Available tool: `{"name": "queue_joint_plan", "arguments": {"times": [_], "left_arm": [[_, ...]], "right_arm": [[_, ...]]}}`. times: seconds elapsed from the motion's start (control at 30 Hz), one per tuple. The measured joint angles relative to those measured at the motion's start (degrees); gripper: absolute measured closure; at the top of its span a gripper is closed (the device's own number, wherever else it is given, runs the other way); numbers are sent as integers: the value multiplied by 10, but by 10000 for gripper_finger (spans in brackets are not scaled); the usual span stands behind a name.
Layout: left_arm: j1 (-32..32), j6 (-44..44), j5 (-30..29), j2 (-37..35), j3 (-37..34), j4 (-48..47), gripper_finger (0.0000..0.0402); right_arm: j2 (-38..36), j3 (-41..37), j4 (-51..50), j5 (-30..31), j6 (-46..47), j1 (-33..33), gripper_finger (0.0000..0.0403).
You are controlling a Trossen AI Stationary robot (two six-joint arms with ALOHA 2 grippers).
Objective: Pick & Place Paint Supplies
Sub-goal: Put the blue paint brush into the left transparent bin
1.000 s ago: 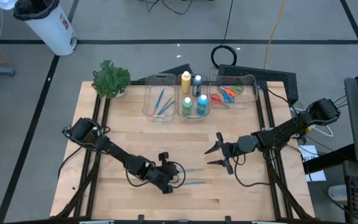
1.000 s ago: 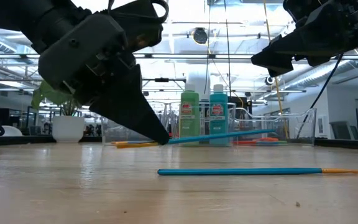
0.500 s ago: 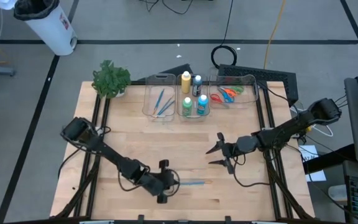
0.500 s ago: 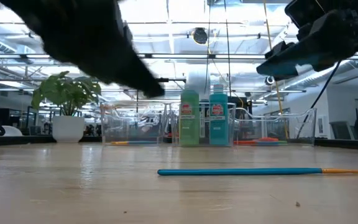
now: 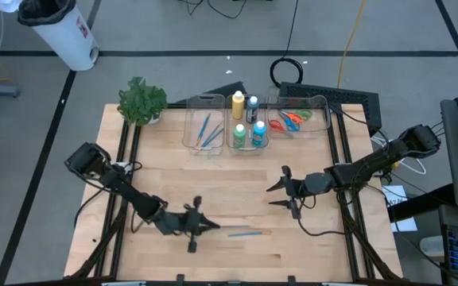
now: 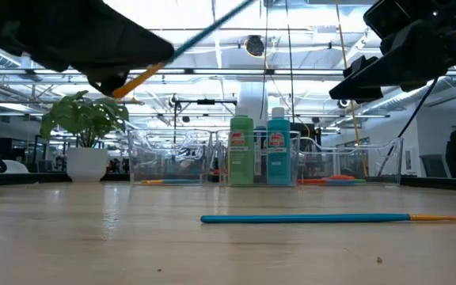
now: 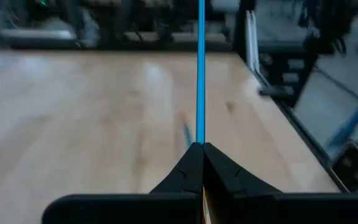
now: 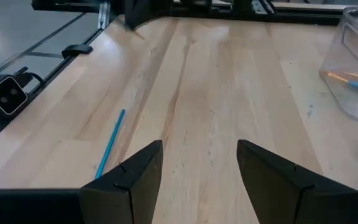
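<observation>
A robotics lab or test hall. The wooden table [image 5: 213, 183] stands on a grey concrete floor marked with dark tape lines, cables [image 5: 289, 70] trailing across it at upper centre. At the low view's level, a wide industrial ceiling of bright strip lights [image 6: 291, 47] and beams fills the top, with glass partitions and equipment racks behind.

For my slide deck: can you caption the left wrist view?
Left end effector shut on a thin blue paintbrush, lifted above the wooden table.
</observation>
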Motion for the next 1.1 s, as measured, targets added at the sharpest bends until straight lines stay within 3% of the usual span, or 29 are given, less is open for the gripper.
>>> {"name": "queue_joint_plan", "arguments": {"times": [0.17, 0.27, 0.77, 1.1], "left_arm": [[0, 48, -17, -1, -61, 170, 401], [5, 59, -25, -1, -69, 214, 401], [31, 70, -50, -1, -34, 205, 401], [33, 68, -51, 0, -34, 197, 401]], "right_arm": [[17, 1, 47, 0, 0, 0, 205], [43, 0, 122, -1, 8, 0, 205], [285, 2, 562, -19, -19, 0, 200], [384, 113, 577, -45, -15, 0, 145]]}}
